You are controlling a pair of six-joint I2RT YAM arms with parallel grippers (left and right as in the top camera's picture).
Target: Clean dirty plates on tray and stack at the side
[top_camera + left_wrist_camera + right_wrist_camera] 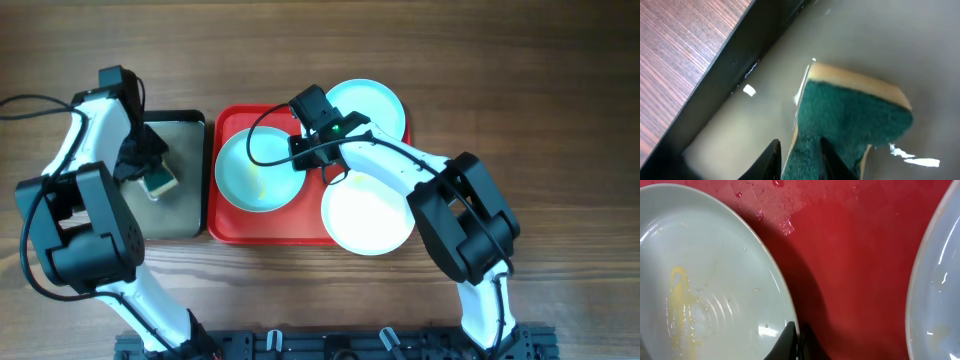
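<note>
Step in hand, as I read it: getting set to scrub plate no. 1. My right claw (797,342) is pinched tight on the thin rim of the glossy pale turquoise round plate (705,290) w/ a yellow smear, at the left end of the big red plastic tray (855,245). My left claw (801,157) is still part open over one end of the yellow foam sponge (855,115), rough green scouring face up, in the small black tray (185,215); its floor looks wet. Next, I reckon: carry the sponge over to the smear while the right steadies. The rim's slick, so the grip may slip. Two more glossy plates (368,105) sit at the tray's right, hanging past its edge.
</note>
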